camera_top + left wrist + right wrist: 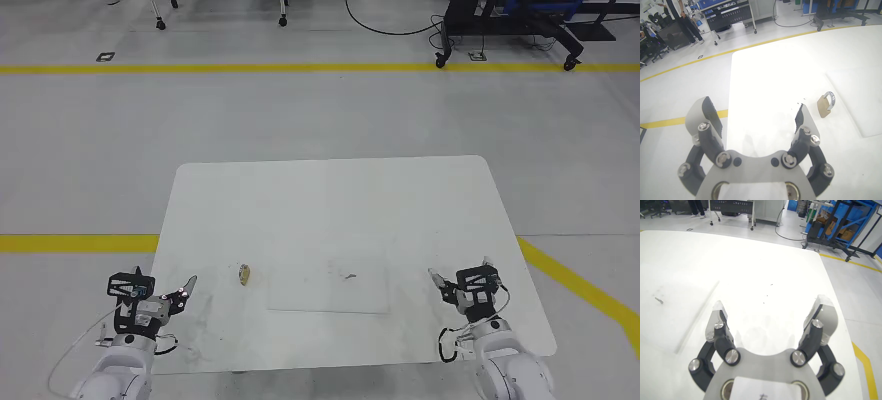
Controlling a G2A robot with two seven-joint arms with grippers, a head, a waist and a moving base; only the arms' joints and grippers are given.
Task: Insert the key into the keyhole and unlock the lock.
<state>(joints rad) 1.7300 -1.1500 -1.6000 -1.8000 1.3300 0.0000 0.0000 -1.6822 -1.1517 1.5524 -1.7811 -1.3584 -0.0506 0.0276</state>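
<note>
A small brass padlock with a silver shackle lies on the white table, just left of a thin white mat; the left wrist view has the padlock beside the mat's edge. A small grey key lies on the mat, and in the right wrist view the key is far off. My left gripper is open over the table's near left edge, short of the padlock. My right gripper is open over the near right part of the table, with nothing between its fingers.
The mat is a low raised sheet in the table's near middle. Yellow floor lines run beyond the table. Carts and racks stand on the floor far behind.
</note>
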